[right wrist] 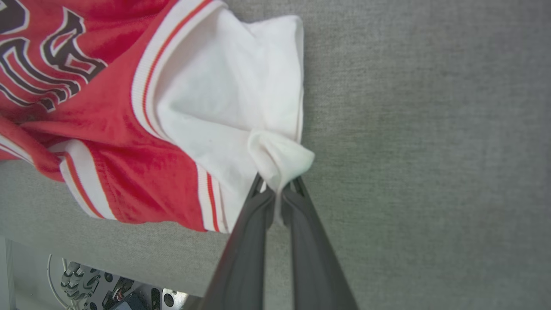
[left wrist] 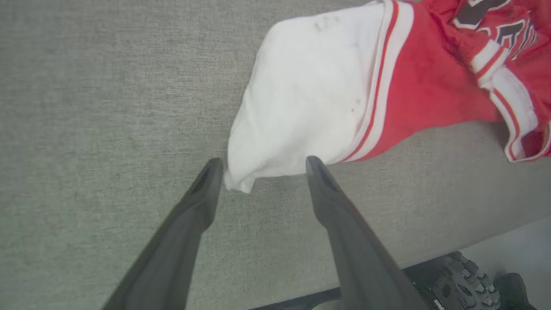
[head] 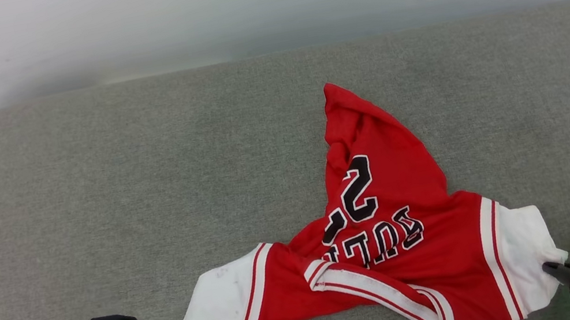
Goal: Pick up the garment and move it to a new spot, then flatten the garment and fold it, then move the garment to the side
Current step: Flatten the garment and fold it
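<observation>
**Operator:** Where is the garment [head: 390,223]?

**Technician:** It is crumpled on the grey cushioned surface [head: 147,178], near the front edge and right of centre. The lettering faces up, a white sleeve lies out to each side, and the body is bunched to a peak at the far side.

**Operator:** Finger status?

**Technician:** On the right gripper [right wrist: 277,193], the fingers [right wrist: 249,232] are pressed together, pinching a gathered corner of the right sleeve [right wrist: 241,94]. On the left gripper [left wrist: 261,170], the fingers [left wrist: 198,202] are spread wide and hold nothing. Their tips straddle the near corner of the left sleeve [left wrist: 301,94].

**Operator:** Procedure?

**Technician:** The probable step is to secure the left sleeve.
1. Advance the left fingers until the corner sits deep between them.
2. Close them fully.
3. Confirm the cloth is caught.
4. Lift both sides evenly. An uneven lift may twist the body.
</observation>
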Controlling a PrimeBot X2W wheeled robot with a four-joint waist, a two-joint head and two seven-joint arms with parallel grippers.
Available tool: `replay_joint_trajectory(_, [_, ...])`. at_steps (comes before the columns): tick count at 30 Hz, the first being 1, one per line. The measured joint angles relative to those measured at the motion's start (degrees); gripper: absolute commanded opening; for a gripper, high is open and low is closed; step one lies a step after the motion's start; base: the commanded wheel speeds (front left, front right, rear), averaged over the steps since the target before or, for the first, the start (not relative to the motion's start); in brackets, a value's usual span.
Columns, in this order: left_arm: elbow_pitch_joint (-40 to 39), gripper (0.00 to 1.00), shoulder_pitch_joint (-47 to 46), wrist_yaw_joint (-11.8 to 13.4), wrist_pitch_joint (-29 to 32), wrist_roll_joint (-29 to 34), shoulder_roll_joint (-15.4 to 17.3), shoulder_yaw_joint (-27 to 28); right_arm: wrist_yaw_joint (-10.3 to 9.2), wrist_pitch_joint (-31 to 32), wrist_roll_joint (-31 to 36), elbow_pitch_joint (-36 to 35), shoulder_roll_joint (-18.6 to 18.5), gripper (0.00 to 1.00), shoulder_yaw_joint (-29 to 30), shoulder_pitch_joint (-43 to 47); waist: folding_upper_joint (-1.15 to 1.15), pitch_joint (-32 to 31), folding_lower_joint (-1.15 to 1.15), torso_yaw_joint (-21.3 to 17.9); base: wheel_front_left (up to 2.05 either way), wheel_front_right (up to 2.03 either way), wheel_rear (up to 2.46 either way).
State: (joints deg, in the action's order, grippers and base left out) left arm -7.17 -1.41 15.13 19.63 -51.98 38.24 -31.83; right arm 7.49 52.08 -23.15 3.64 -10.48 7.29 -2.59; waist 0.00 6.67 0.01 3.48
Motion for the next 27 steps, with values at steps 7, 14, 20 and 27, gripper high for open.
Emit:
replay_joint_trajectory(7, [5.9,1.0,-1.6,-3.4,2.9,-3.8,-0.5,0.1,0.01,0.1,-0.6,-1.4,0.2,0.0,-0.3,-0.6,0.0,3.2,0.0,-1.4,0.0,0.0,0.0])
replay_joint_trajectory(14, [10.5,0.12,-5.5,-7.6,7.5,-5.8,-0.4,-1.3,0.01,0.0,-1.0,-1.7,0.5,0.0,-0.2,-0.6,0.0,4.2,0.0,-1.8,0.0,0.0,0.0])
replay_joint_trajectory(20, [13.2,0.0,-7.4,-9.3,10.4,-7.1,-0.6,-2.4,0.01,-0.2,-1.1,-2.1,0.3,0.0,-0.8,-0.6,0.0,3.1,0.0,-2.1,0.0,0.0,0.0])
replay_joint_trajectory(27, [11.9,0.0,-8.8,-9.3,3.3,-3.9,-1.2,-0.4,0.01,-5.3,-1.7,-5.0,-1.5,0.0,-3.0,-1.7,0.0,0.2,0.0,-2.2,0.0,0.0,0.0])
